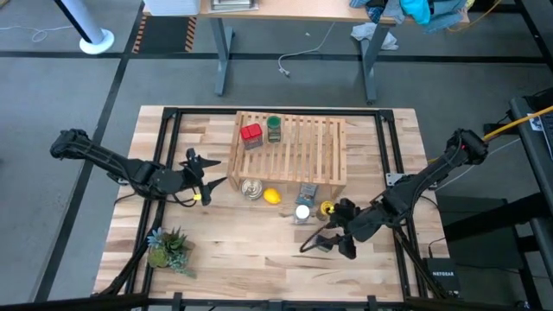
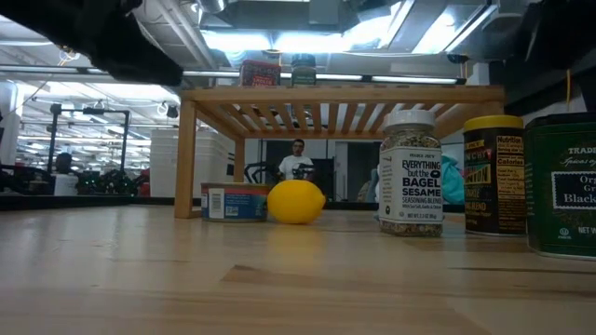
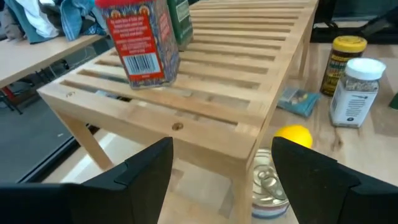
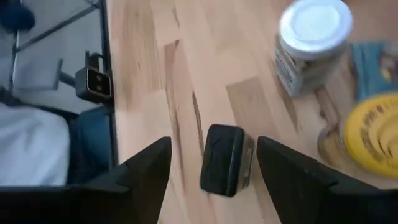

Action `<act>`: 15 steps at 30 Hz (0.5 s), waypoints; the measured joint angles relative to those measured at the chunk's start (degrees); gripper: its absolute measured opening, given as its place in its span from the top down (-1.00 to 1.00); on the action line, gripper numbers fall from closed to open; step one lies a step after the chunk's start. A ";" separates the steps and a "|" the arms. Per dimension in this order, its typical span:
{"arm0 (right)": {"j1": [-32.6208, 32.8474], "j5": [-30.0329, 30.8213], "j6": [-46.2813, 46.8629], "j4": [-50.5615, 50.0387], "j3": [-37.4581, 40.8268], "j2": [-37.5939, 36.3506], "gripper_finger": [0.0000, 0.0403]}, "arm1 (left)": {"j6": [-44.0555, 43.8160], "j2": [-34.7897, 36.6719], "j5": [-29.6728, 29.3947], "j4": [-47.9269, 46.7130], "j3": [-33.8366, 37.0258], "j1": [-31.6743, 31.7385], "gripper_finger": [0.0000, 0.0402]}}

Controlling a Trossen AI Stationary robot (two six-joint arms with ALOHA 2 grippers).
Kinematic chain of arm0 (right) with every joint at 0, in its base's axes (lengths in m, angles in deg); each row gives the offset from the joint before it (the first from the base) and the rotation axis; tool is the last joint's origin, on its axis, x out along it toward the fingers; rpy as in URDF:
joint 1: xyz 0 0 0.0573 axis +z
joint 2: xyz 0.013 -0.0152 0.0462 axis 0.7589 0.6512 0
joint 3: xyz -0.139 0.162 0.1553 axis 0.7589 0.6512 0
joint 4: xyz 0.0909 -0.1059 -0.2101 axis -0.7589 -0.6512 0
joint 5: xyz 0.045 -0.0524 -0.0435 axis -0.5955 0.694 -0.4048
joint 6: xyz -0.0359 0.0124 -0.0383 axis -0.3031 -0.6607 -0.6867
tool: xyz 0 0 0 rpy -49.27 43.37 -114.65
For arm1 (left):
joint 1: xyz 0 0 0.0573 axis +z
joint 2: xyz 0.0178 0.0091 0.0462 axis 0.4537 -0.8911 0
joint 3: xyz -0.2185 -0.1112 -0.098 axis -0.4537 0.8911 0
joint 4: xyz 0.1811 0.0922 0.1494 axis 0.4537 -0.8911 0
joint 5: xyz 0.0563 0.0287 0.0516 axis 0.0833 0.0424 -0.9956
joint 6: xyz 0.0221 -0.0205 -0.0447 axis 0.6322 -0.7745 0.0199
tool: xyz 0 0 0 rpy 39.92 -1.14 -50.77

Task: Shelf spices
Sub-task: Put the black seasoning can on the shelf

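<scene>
Meanwhile, the right gripper (image 1: 333, 243), lower right, hovered jaws apart over the small dark grey tin (image 4: 224, 160); the left gripper (image 1: 206, 179), jaws apart and empty, faced the light-wood slatted shelf (image 1: 302, 155) at centre.

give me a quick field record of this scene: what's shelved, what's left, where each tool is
on shelf: red tin, green-lidded jar
on table by shelf front: white-lidded jar, yellow-lidded jar, dark grey tin
other items: silver round tin, lemon, blue packet, plant
left tool: open, empty, at the shelf's left front corner
right tool: open, over the dark grey tin, not gripping
</scene>
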 joint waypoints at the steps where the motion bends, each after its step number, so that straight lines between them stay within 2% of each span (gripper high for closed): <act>1: -0.02 -0.06 2.34 -1.39 -0.77 0.02 -0.21 | -0.04 0.00 -0.01 0.07 0.35 0.00 -0.33; 7: -0.07 -4.37 17.76 -5.53 -1.43 0.78 -0.21 | 0.02 0.00 -0.01 2.81 2.87 -0.04 -0.33; 15: -0.07 -5.42 18.42 -7.24 -1.42 6.35 -0.21 | 0.24 0.00 -0.01 2.61 3.07 -0.02 -0.33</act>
